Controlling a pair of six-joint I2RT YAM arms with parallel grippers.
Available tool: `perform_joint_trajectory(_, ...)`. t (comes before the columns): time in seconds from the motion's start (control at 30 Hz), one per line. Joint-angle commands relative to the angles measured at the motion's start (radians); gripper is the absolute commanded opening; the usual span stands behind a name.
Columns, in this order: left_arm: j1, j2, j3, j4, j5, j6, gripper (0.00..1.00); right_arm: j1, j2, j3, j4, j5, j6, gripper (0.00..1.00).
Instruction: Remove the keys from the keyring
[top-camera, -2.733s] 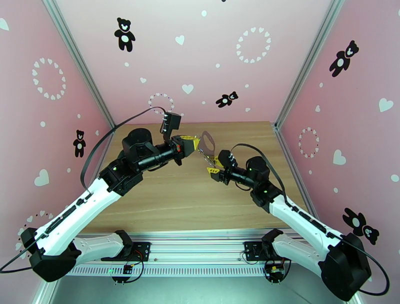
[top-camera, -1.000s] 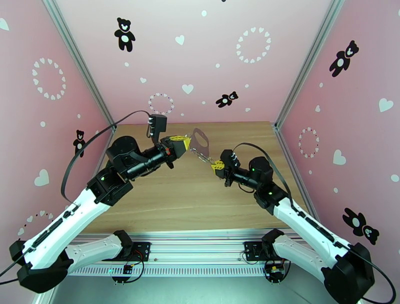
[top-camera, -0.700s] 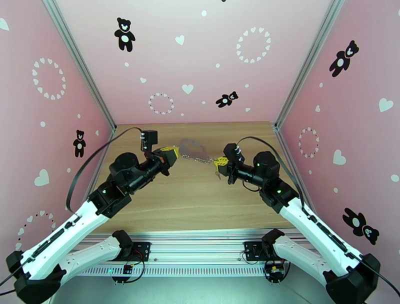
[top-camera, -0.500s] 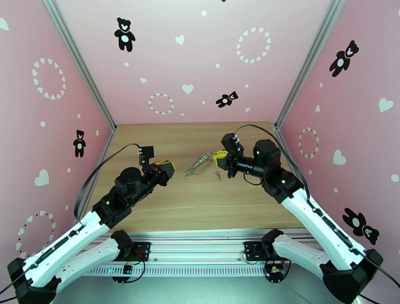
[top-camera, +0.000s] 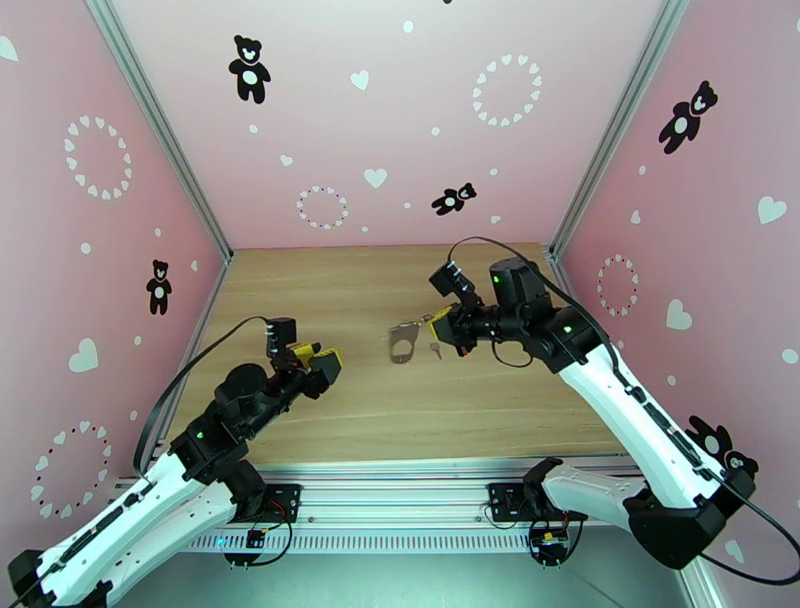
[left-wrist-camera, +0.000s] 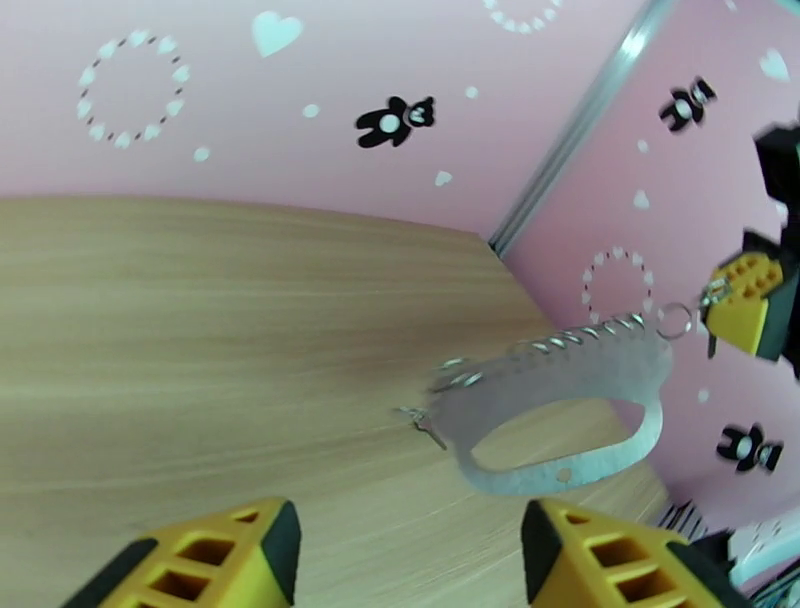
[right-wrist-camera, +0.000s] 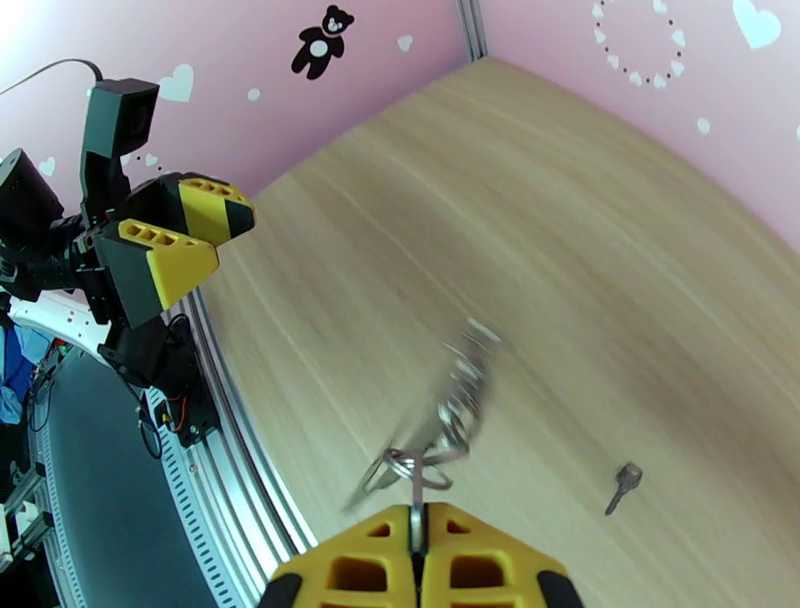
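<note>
Hold on keyring (top-camera: 403, 343) given up by left gripper (top-camera: 322, 358): jaws parted, empty, pulled back. It was left dangling from clamped-shut right gripper (top-camera: 440, 322). One key (top-camera: 434, 349) seen loose on table (top-camera: 400, 420) just below: judged removed.

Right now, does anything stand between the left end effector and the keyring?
Nothing visible does. The keyring hangs from the shut right end effector, and the open left end effector faces it with only air between. One loose key lies on the table, off that line.
</note>
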Motion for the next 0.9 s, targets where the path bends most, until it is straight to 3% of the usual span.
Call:
perform_joint_trajectory(0.0, 0.005, 0.044, 0.024, 0.130, 0.126, 0.198, 0.64, 0.011, 0.050, 0.059, -0.049, 0.002, 0.036, 0.00)
perform_joint_trajectory(0.33, 0.001, 0.180, 0.017, 0.355, 0.339, 0.368, 0.67, 0.033, 0.103, 0.084, -0.109, -0.073, 0.060, 0.00)
perform_joint_trajectory(0.87, -0.087, 0.357, 0.041, 0.520, 0.298, 0.393, 0.66, 0.055, 0.108, 0.089, -0.085, -0.122, 0.187, 0.00)
